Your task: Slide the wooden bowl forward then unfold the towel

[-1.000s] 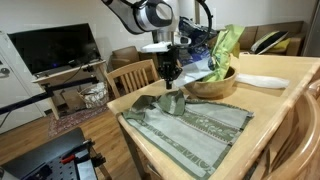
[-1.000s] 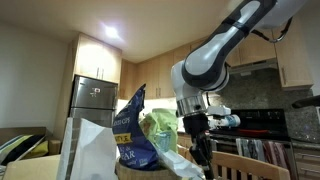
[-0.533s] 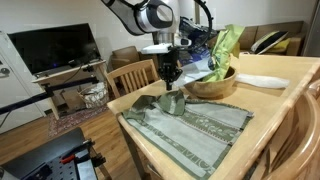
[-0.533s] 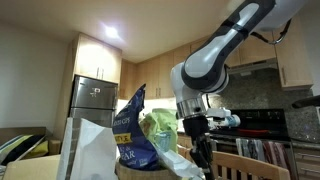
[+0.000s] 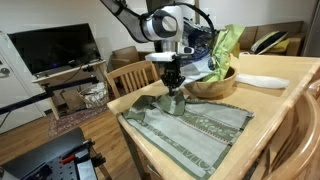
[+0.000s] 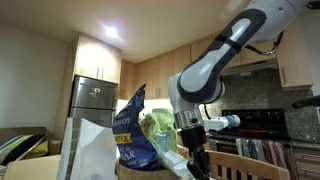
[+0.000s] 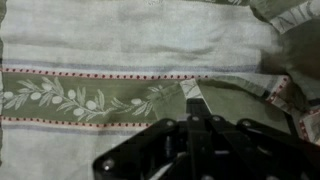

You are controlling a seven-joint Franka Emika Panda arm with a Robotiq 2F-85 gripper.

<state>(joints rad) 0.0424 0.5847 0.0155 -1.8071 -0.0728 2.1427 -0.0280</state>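
Observation:
The towel (image 5: 205,125), grey-green with paler patterned bands, lies spread over the near part of the wooden table (image 5: 290,70). One dark flap is bunched up at its far corner. My gripper (image 5: 174,88) stands right on that flap, just beside the wooden bowl (image 5: 215,90). In the wrist view the towel (image 7: 100,50) fills the frame. There my gripper (image 7: 197,103) has its jaws together at the tip of a folded corner, pinching the cloth. In an exterior view the gripper (image 6: 196,165) points down behind the bags; the towel is hidden there.
A green bag (image 5: 226,45) and a blue snack bag (image 6: 128,135) stand in and behind the bowl. A white cloth or paper bag lies further along the table. A wooden chair (image 5: 132,75) stands at the table's far side, and a TV (image 5: 55,48) stands beyond it.
My gripper has moved down and slightly toward the bowl, onto the bunched corner of the towel. The bowl and the rest of the towel have not moved.

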